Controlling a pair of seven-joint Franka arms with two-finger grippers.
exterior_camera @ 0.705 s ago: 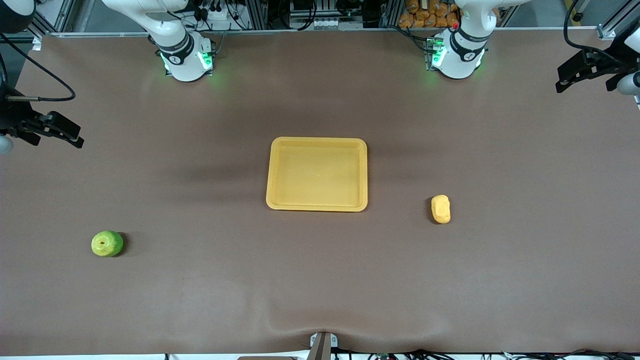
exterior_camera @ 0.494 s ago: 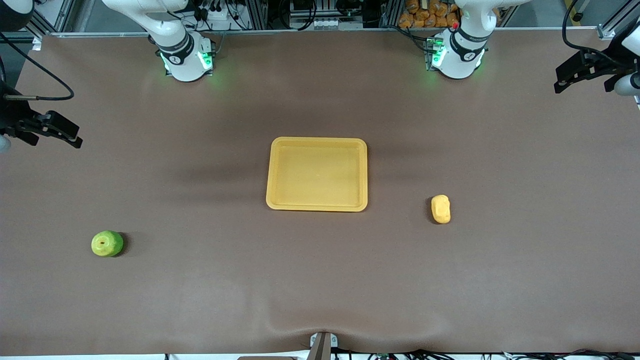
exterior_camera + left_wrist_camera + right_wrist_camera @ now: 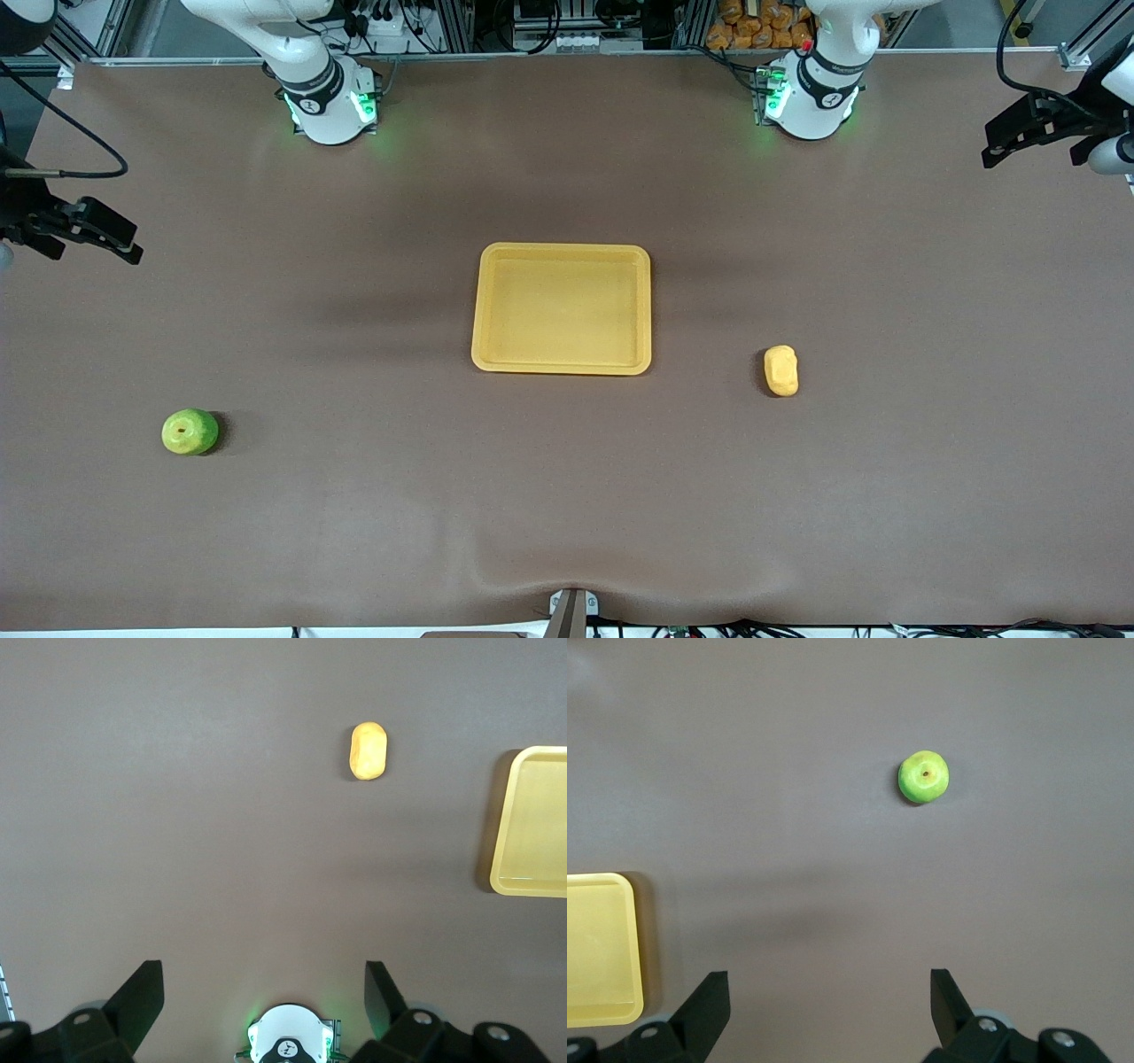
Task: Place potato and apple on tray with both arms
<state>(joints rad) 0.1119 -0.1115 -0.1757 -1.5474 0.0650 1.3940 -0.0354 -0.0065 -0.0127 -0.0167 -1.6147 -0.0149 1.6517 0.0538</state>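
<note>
While both arms hang high at the ends of the table, nothing has been picked up yet. The tray (image 3: pixel 562 308) sits bare in the middle of the brown table (image 3: pixel 567 496). The potato (image 3: pixel 780 370) lies toward the left arm's end, well apart from the tray and slightly nearer the front camera than its low rim. The apple (image 3: pixel 189 431) rests stem dimple up toward the right arm's end, nearer the front camera again and farther from the tray.

The left gripper (image 3: pixel 1032 133) hovers over its end of the table with its fingers spread wide and empty; the right gripper (image 3: pixel 84 232) does the same at its own end.

To my eye the step in hand is the reach. Each arm should take the piece on its own side. I'd have the left gripper come straight down over the potato and close across its narrow width, not its length. The apple is round and likely to roll, so the right gripper wants to centre over the dimple and close gently at the widest part.
</note>
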